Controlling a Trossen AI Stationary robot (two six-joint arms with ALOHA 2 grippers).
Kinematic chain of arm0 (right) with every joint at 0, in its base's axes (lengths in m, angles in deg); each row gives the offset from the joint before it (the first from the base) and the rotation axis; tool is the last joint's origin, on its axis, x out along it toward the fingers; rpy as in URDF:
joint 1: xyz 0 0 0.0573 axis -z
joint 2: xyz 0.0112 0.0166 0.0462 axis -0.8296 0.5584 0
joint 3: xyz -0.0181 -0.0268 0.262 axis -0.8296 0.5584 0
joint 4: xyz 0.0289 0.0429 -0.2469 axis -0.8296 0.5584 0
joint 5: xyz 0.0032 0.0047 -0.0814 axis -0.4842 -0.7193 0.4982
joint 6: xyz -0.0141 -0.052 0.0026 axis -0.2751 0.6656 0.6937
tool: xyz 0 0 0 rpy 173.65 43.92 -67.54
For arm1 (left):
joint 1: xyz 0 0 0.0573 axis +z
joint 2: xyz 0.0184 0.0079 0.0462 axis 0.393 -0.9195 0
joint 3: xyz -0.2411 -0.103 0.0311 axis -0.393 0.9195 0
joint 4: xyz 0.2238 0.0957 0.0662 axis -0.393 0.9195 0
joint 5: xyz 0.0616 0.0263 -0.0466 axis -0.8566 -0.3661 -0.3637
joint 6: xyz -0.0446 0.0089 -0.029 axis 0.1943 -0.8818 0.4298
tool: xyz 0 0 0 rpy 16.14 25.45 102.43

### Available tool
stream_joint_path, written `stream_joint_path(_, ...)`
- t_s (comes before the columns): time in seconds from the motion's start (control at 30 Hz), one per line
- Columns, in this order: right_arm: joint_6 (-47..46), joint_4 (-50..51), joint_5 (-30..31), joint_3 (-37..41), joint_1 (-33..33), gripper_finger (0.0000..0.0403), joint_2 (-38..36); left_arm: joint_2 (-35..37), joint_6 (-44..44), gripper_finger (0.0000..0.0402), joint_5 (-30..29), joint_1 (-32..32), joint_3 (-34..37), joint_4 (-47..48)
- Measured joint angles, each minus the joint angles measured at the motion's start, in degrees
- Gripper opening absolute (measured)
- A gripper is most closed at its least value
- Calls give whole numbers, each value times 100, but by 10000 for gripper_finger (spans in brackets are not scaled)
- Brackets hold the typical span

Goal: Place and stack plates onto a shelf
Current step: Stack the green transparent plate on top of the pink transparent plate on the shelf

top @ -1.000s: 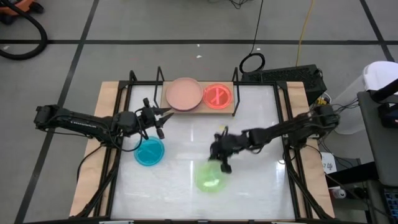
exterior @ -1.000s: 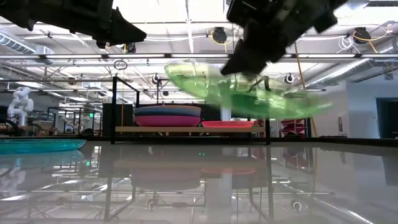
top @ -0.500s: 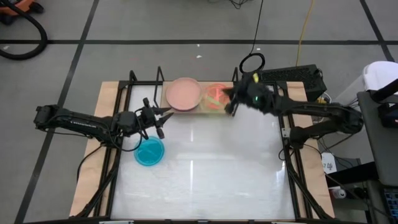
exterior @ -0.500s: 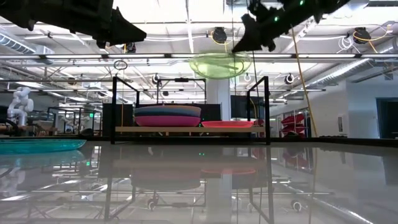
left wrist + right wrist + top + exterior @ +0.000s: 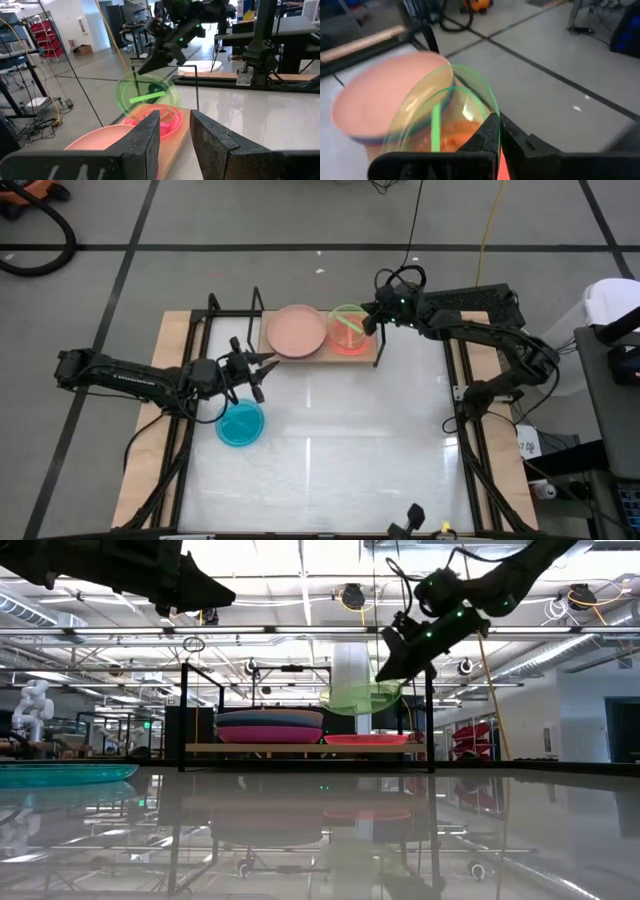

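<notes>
My right gripper (image 5: 368, 322) is shut on the translucent lime green plate (image 5: 347, 320), held above the right half of the shelf (image 5: 322, 352). A hot pink plate (image 5: 352, 343) lies on the board directly under it. On the shelf's left half sits the stack of larger plates with the salmon-pink one (image 5: 297, 330) on top; in the low view blue and magenta layers show beneath it (image 5: 270, 726). The translucent teal plate (image 5: 240, 423) lies flat on the table. My left gripper (image 5: 268, 363) hovers open above the table between the teal plate and the shelf. My right gripper pinches the lime green plate by its rim (image 5: 489, 119), on the side toward the table's right. Its fingers (image 5: 395, 662) slant down from the right and from above. The plate is lifted clear, tilted and hanging below the fingers (image 5: 360, 698), just over the hot pink plate (image 5: 365, 739).
Black wire uprights (image 5: 430, 715) stand at both ends of the shelf, the right one close to my right gripper. A white tabletop (image 5: 330, 450) stretches in front of the shelf. Cables and a black box (image 5: 470, 300) lie beyond the far edge.
My right gripper has carried the lime green plate from low over the middle of the table up and toward the far edge, then down over the shelf's right half. The plate has gone from tilted near the camera to hanging just above the hot pink plate.
</notes>
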Motion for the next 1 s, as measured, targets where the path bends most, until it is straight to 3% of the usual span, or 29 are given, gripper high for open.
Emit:
stream_joint_path(0.2, 196, -148, 95, -13, 24, 0, 388, 1, 24, 113, 0, 27, 0, 1)
stream_joint_path(0.33, 323, -135, 491, -6, 15, 0, 438, -12, 45, 113, 2, 27, 0, 14)
stream_joint_path(1.0, 1610, -11, 478, 17, -66, 0, 289, -12, 48, 113, 1, 27, 0, 19)
